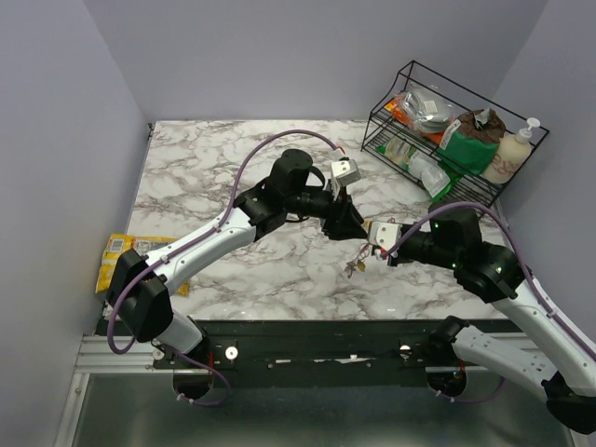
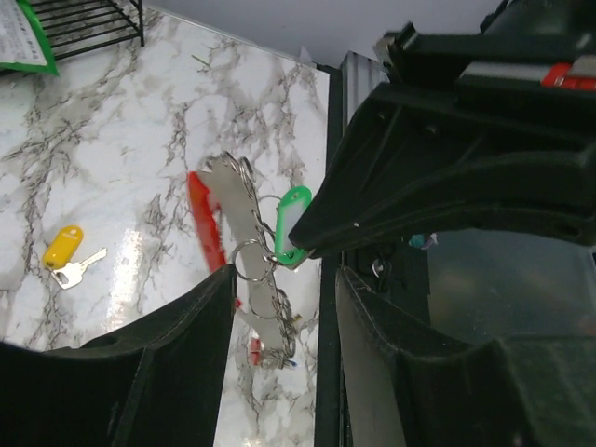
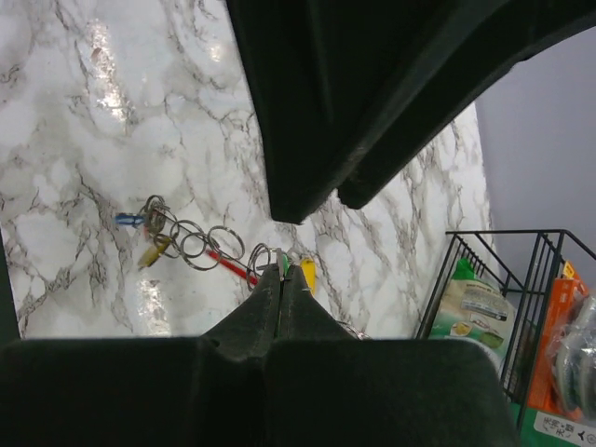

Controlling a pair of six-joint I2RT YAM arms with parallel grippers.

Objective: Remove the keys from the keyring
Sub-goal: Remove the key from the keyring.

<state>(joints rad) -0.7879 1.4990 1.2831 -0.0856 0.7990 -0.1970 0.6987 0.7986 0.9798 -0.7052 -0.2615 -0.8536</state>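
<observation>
Your left gripper (image 2: 284, 277) has its fingers (image 2: 186, 335) apart. The keyring (image 2: 206, 223) sits in the gap between them, and they are not squeezing it.

Your right gripper (image 3: 282, 279) has its fingers pressed tight together. They pinch the green key (image 2: 293, 219) by its tag. The two grippers are very close, tip to tip.

The keyring is over the middle of the table (image 1: 205, 168), a bit closer to the near edge. You can see its red part and its grey metal part. A chain of small rings (image 3: 196, 244) hangs from it, with a blue key (image 3: 126, 220) at the far end of the chain.

One yellow key (image 2: 62, 248) lies by itself on the table, apart from the keyring.

A wire basket (image 1: 447, 102) stands at the far right corner. A yellow packet (image 1: 121, 256) lies at the left edge, near the near corner.
</observation>
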